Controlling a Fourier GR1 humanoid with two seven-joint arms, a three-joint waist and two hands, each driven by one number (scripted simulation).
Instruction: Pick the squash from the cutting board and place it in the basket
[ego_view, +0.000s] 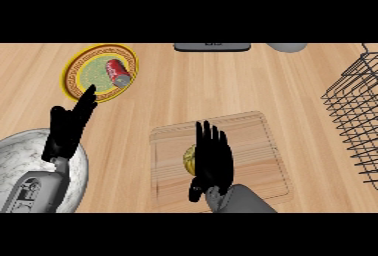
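Note:
A yellow squash (189, 158) lies on the wooden cutting board (251, 135) in the lower middle; only its left edge shows. My right hand (212, 155) hovers over it with straight fingers pointing away from me, covering most of the squash. The black wire basket (358, 110) stands at the right edge of the counter, well to the right of the board. My left hand (68, 127) rests open at the left, fingers up, over the rim of a marbled bowl.
A yellow patterned plate (81, 75) at the back left carries a red can (118, 72). A white marbled bowl (22, 150) sits at the lower left. A dark object (212, 47) and a grey one (286, 47) lie at the far edge.

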